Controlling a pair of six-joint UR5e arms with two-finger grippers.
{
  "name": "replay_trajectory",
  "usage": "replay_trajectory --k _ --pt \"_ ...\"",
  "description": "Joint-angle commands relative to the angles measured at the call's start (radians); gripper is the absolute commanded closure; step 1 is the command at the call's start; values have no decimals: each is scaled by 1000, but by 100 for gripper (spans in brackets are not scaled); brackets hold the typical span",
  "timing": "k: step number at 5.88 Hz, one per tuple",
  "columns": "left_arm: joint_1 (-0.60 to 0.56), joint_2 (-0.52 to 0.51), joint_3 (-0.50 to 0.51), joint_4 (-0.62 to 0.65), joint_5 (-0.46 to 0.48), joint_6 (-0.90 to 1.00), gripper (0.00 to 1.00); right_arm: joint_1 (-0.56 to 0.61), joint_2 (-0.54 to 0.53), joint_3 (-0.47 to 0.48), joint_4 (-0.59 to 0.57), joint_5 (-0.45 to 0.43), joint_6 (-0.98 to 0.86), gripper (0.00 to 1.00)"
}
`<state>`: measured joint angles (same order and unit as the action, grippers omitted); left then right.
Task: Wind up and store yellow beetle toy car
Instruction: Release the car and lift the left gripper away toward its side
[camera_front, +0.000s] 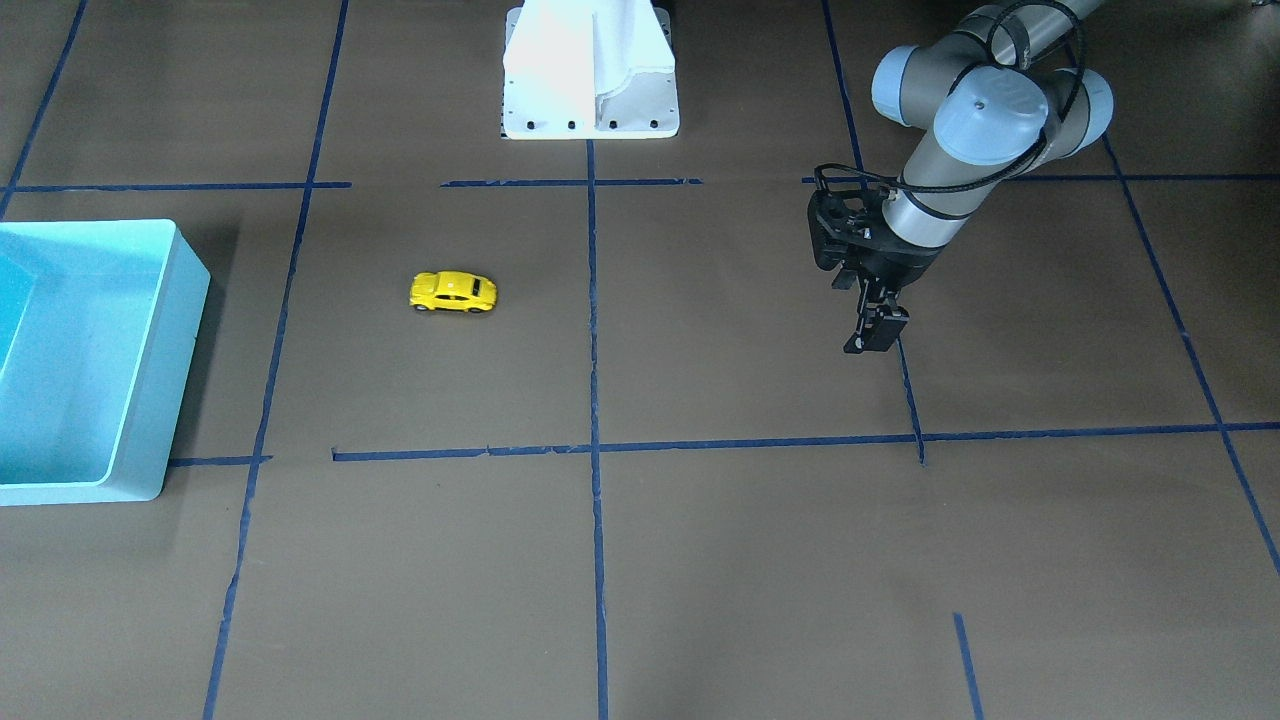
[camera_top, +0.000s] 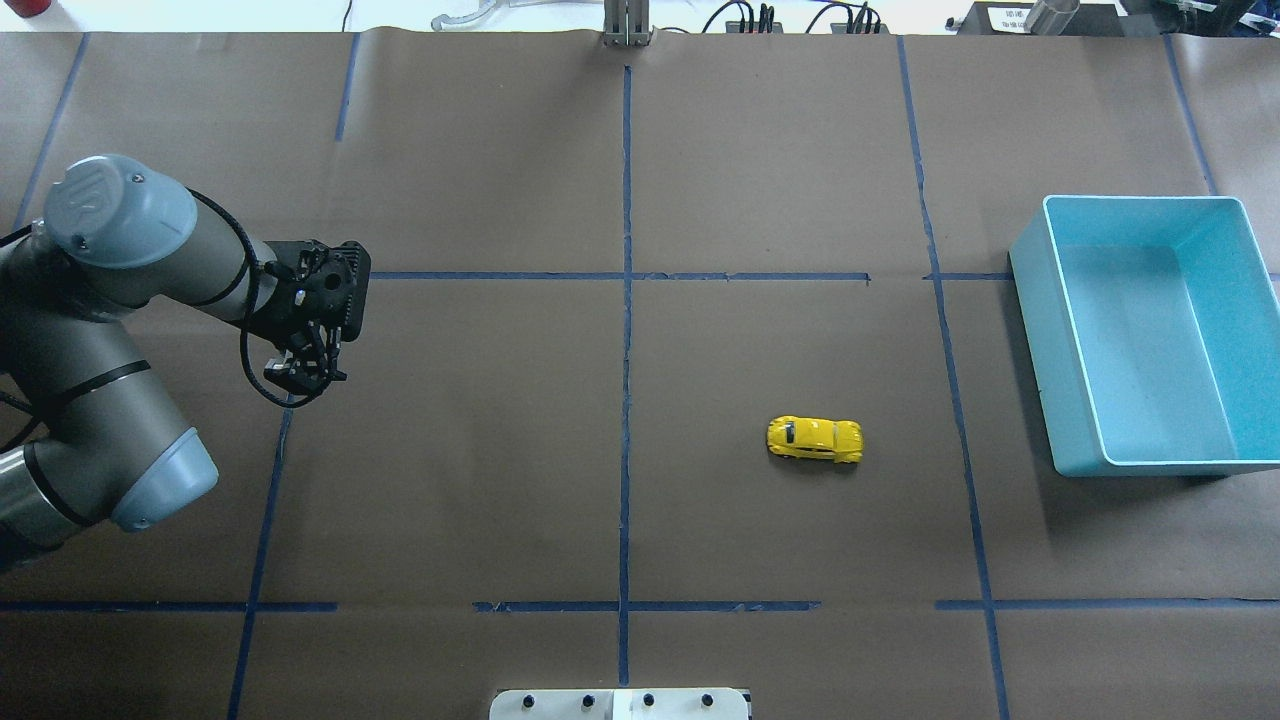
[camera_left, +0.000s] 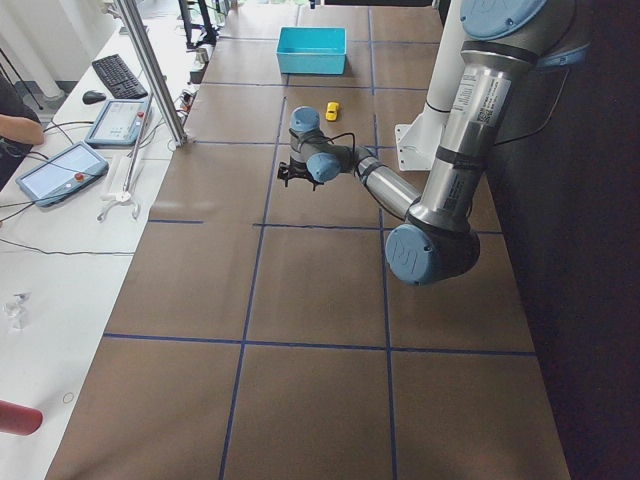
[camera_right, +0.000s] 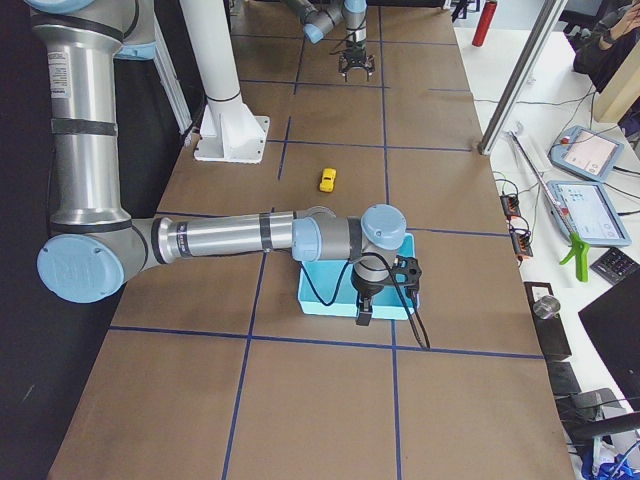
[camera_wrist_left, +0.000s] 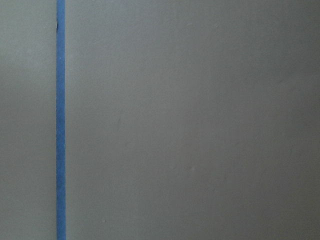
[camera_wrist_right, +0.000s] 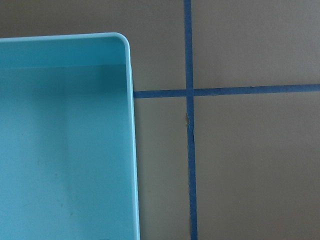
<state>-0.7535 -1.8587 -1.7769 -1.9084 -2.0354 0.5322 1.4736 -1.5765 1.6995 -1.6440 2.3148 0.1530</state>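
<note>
The yellow beetle toy car (camera_front: 453, 291) stands on its wheels on the brown table, alone; it also shows in the overhead view (camera_top: 814, 439). The light blue bin (camera_top: 1040, 260) stands empty at the table's right end. My left gripper (camera_top: 300, 375) hovers over the left half, far from the car, fingers apart and empty. Its wrist view shows only paper and a tape line (camera_wrist_left: 60, 120). My right gripper (camera_right: 365, 308) shows only in the exterior right view, over the bin's edge; it is open. Its wrist view shows the bin's corner (camera_wrist_right: 131, 100).
Blue tape lines (camera_top: 626, 300) divide the brown paper into squares. The white robot base (camera_front: 590, 80) stands at the table's robot side. Desks with tablets (camera_right: 585, 150) and a keyboard run along the far side.
</note>
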Motion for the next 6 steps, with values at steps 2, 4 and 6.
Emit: replay_trajectory --k 2,4,6 --pt "-166 204 -80 58 -51 5 0 1 9 -1 1 -11 0 0" --pt "-377 306 -87 133 -112 3 0 -24 26 3 1 -29 0 0" --pt "-631 369 -78 161 -226 -15 0 -90 126 17 -17 -20 5 0"
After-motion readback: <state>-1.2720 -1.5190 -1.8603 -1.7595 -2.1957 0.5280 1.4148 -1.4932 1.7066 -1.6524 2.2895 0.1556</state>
